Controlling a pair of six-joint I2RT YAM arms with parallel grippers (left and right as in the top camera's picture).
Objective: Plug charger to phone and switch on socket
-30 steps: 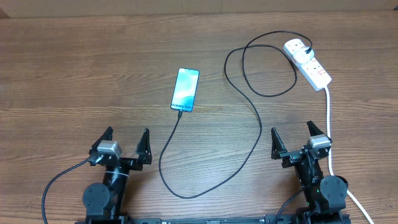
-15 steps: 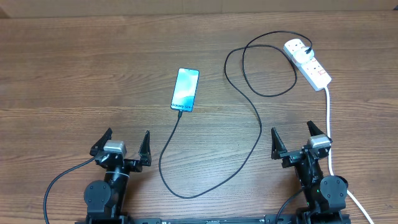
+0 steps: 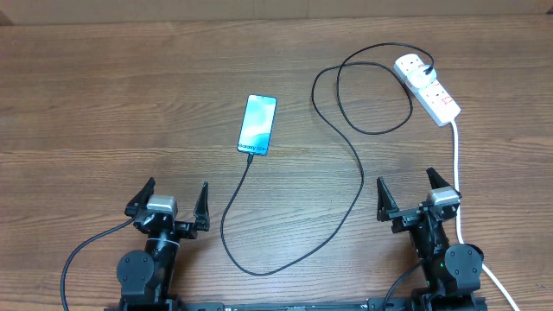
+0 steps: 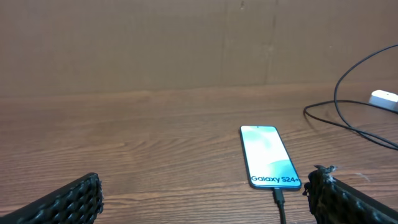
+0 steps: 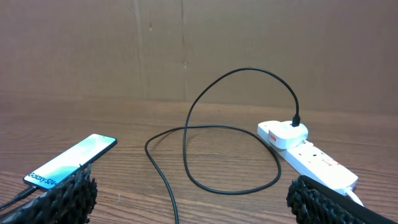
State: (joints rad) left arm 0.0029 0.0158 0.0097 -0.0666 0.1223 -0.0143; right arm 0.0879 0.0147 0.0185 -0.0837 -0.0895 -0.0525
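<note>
The phone lies flat on the wooden table, screen up and lit, and serves as the reference for all positions below. The charger cable runs from the phone's near edge toward the robot, curves back to the phone's right and loops once before reaching the adapter. The small plug meets the phone's near edge. In the left wrist view it sits in line with the port and appears seated, so the plugging step is judged complete, though full insertion cannot be confirmed. The adapter is seated in the power strip, which lies well to the right of the phone and slightly beyond it, with its white cord trailing back toward the robot. The switch position on the strip is too small to read, so switching on should be treated as outstanding. The left gripper sits nearer the robot than the phone and to its left, with jaws spread wide and holding nothing. The right gripper sits nearer the robot and well to the phone's right, likewise spread and empty, and it is the closer of the two to the strip.
</note>
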